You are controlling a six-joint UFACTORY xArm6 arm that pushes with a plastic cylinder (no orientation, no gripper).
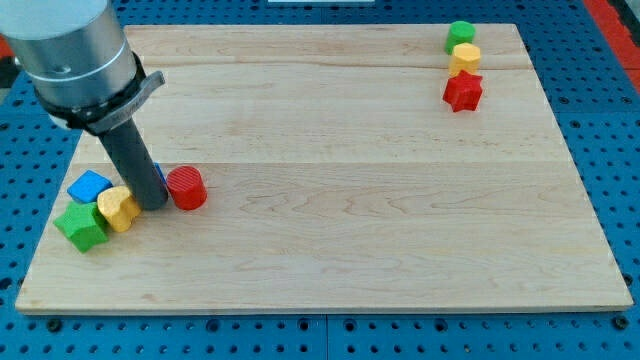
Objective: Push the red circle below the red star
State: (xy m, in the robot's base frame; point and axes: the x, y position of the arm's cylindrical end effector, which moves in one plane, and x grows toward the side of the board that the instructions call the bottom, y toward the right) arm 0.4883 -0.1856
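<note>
The red circle [186, 188] lies on the wooden board [330, 230] at the view's left, just right of my tip [154, 205]. My tip touches or nearly touches its left side. The red star [462, 91] sits far off at the view's top right. The rod stands between the red circle and the cluster of blocks at the left. A blue block behind the rod is mostly hidden, only a sliver [160, 177] shows.
At the left lie a blue block [89, 186], a yellow block [118, 208] and a green block [82, 227]. Above the red star stand a yellow block [464, 57] and a green block [460, 33].
</note>
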